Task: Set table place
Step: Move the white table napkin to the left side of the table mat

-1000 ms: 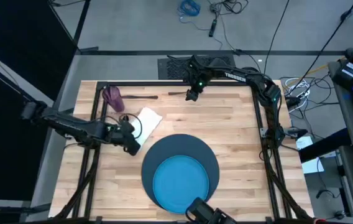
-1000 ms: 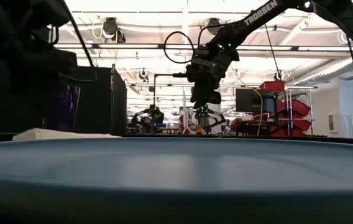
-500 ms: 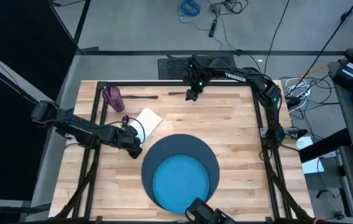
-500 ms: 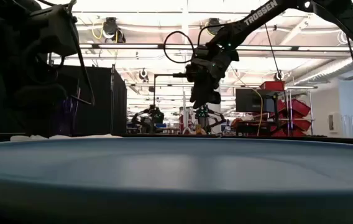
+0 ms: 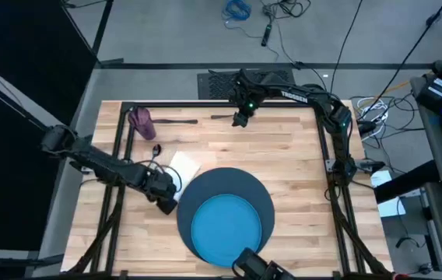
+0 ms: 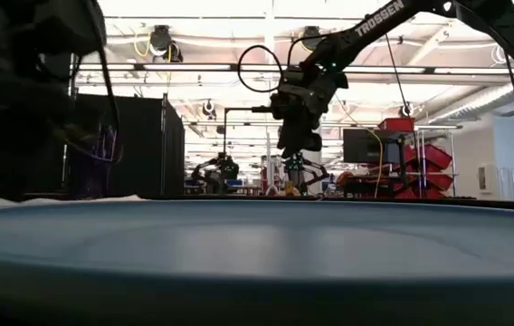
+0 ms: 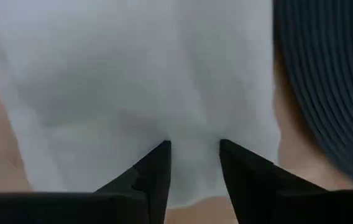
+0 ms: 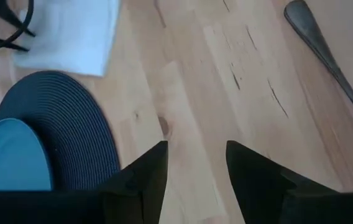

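The left end effector (image 5: 166, 201) sits low over the worktop (image 5: 299, 167), at the near corner of the white napkin (image 5: 182, 164) and just beside the rim of the dark blue mat (image 5: 260, 196). In its wrist view we see its two dark fingers (image 7: 155, 171) set a narrow gap apart with the napkin (image 7: 127, 93) spread right in front of them and under their tips; whether they pinch the cloth we cannot tell. The mat's ribbed edge (image 7: 325, 81) lies close beside it.

The right end effector (image 5: 240, 118) hangs above the far edge of the worktop, well apart from the napkin and the mat. Its fingers (image 8: 145, 174) stand parted with nothing between them, bare wood showing in the gap. From the low view we see it (image 6: 299, 143) held clear above the surface.

Going down by size, we count one worktop of pale planks, then one round dark blue mat at the near middle, and one bright blue plate (image 5: 227, 227) lying on it, towards its near side. One white napkin lies beside the mat on the left arm's side, partly under that arm. One purple cup (image 5: 141, 120) stands upright at the far left corner. Beside it a dark, thin utensil (image 5: 176, 121) lies along the far edge, and another piece of cutlery (image 8: 325, 50) lies near the right end effector; what kind each is we cannot tell.
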Robot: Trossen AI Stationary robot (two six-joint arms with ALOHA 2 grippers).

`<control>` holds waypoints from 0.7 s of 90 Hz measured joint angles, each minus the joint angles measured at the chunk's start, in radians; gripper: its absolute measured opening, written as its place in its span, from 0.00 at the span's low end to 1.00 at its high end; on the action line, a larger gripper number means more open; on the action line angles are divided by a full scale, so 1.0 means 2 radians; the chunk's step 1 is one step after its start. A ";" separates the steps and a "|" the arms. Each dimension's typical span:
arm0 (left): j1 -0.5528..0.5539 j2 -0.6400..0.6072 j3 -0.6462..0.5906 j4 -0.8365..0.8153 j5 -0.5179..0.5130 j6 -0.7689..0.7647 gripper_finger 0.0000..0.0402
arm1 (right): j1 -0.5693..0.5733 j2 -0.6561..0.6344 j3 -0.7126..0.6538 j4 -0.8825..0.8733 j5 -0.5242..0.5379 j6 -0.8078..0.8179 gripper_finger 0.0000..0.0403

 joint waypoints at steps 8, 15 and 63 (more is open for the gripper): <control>-0.030 0.000 0.000 0.005 0.043 -0.022 0.31 | 0.000 0.000 0.000 -0.001 0.000 0.000 0.37; -0.056 0.000 0.000 0.027 0.068 -0.024 0.31 | 0.000 0.000 0.000 -0.005 0.000 0.001 0.37; -0.041 -0.069 0.101 -0.074 -0.161 0.138 0.31 | 0.002 0.000 0.000 -0.014 -0.002 0.006 0.37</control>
